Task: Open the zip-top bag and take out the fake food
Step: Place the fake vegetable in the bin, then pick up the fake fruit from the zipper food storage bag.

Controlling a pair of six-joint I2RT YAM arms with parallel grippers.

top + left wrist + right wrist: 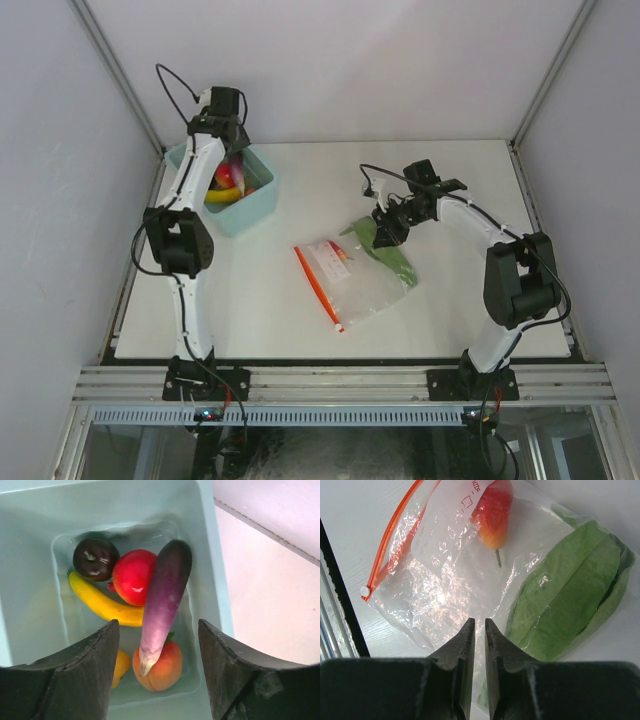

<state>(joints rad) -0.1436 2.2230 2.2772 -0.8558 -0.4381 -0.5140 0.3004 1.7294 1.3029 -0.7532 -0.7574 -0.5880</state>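
The clear zip-top bag (pixel 360 285) lies mid-table with its orange-red zip strip (pixel 318 285) facing the near left. It holds a red fruit (pixel 492 515) and a green leafy piece (pixel 570 595). My right gripper (pixel 386 234) is at the bag's far corner, and its jaws (pixel 479 621) are shut above the plastic film. My left gripper (pixel 157 625) is open over the teal bin (pixel 255 205). In the bin lie a purple eggplant (pixel 165 590), a red apple (pixel 132 576), a yellow banana (pixel 102 602), a dark round piece (pixel 95 558) and an orange peach (pixel 160 665).
The bin stands at the table's far left corner, close to the wall frame. The table's black front edge (pixel 340 600) runs just beyond the zip strip in the right wrist view. A metal rail (pixel 340 380) borders the near side.
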